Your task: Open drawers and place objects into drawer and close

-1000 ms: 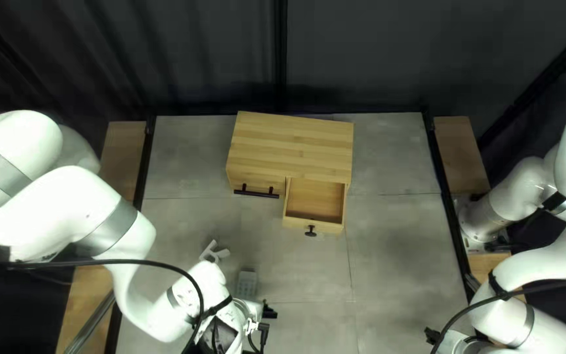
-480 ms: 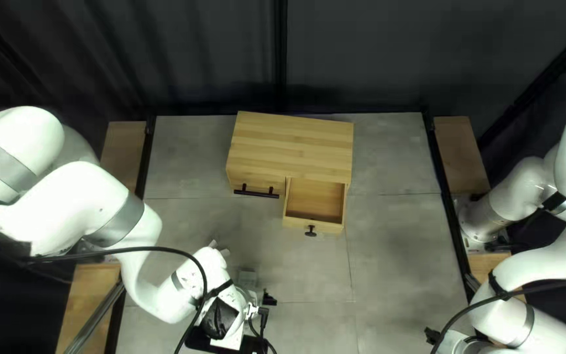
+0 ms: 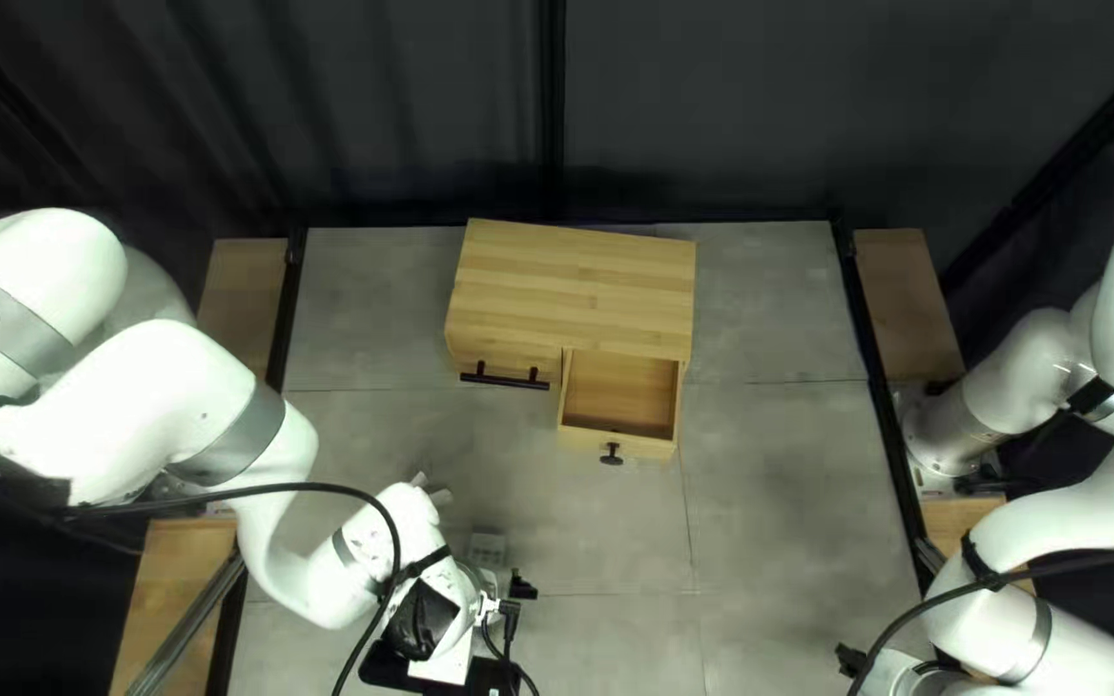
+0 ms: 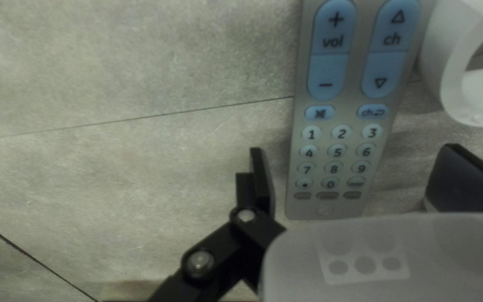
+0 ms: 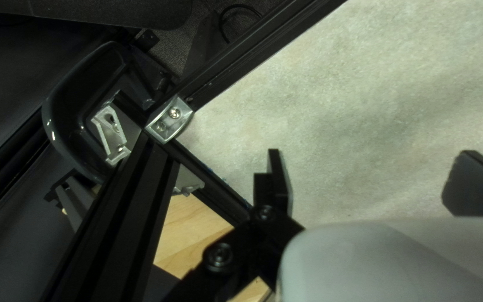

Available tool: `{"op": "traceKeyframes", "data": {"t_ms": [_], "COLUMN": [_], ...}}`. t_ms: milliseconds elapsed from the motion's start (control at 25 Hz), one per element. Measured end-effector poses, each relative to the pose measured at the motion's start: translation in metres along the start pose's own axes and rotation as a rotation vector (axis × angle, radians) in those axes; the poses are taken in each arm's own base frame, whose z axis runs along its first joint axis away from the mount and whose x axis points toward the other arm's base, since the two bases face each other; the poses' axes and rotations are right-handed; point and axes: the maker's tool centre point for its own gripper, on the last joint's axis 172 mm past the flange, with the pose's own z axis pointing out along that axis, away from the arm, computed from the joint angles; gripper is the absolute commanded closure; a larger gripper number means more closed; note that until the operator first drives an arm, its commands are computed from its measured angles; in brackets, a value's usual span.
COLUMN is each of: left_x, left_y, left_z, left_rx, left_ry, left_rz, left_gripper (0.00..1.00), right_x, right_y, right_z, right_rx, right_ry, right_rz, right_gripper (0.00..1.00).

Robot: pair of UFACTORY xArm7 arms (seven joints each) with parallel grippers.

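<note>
Grey tabletop (image 3: 776, 516) spreads beneath both of your grippers. Your left gripper (image 3: 521, 588) is released, its fingers wide apart, with the remote control (image 4: 336, 140) lying between and ahead of them, a gap showing on either side. Just beside the remote control is a white ring-shaped piece (image 4: 448, 61). Well apart from that gripper, toward the far edge, one drawer (image 3: 622, 393) stands pulled out of the wooden cabinet (image 3: 570, 284). Your right gripper (image 3: 850, 660) is released too, fingers spread near a black rail (image 5: 252, 53).
</note>
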Motion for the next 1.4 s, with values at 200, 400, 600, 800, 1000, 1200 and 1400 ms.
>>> {"op": "traceKeyframes", "data": {"t_ms": [200, 400, 600, 800, 1000, 1200, 1400], "left_x": [0.007, 0.015, 0.035, 0.055, 0.069, 0.062, 0.047], "left_y": [-0.002, -0.001, 0.005, 0.008, 0.007, -0.008, -0.019], "left_z": [0.002, -0.006, -0.02, -0.043, -0.064, -0.061, -0.049], "left_rx": [-0.008, -0.02, -0.025, -0.026, -0.027, -0.026, -0.025], "left_ry": [0.025, 0.038, 0.045, 0.041, 0.036, 0.031, 0.029], "left_rz": [-0.02, -0.03, -0.041, -0.043, -0.039, -0.032, -0.015], "left_gripper": [0.0, 0.0, 0.0, 0.0, 0.0, 0.0, 0.0], "right_x": [0.0, 0.0, 0.0, 0.0, 0.0, 0.0, 0.0], "right_y": [0.0, 0.0, 0.0, 0.0, 0.0, 0.0, 0.0], "right_z": [0.0, 0.0, 0.0, 0.0, 0.0, 0.0, 0.0], "right_rx": [0.0, 0.0, 0.0, 0.0, 0.0, 0.0, 0.0], "right_ry": [0.0, 0.0, 0.0, 0.0, 0.0, 0.0, 0.0], "right_rz": [0.0, 0.0, 0.0, 0.0, 0.0, 0.0, 0.0], "right_gripper": [0.0, 0.0, 0.0, 0.0, 0.0, 0.0, 0.0]}}
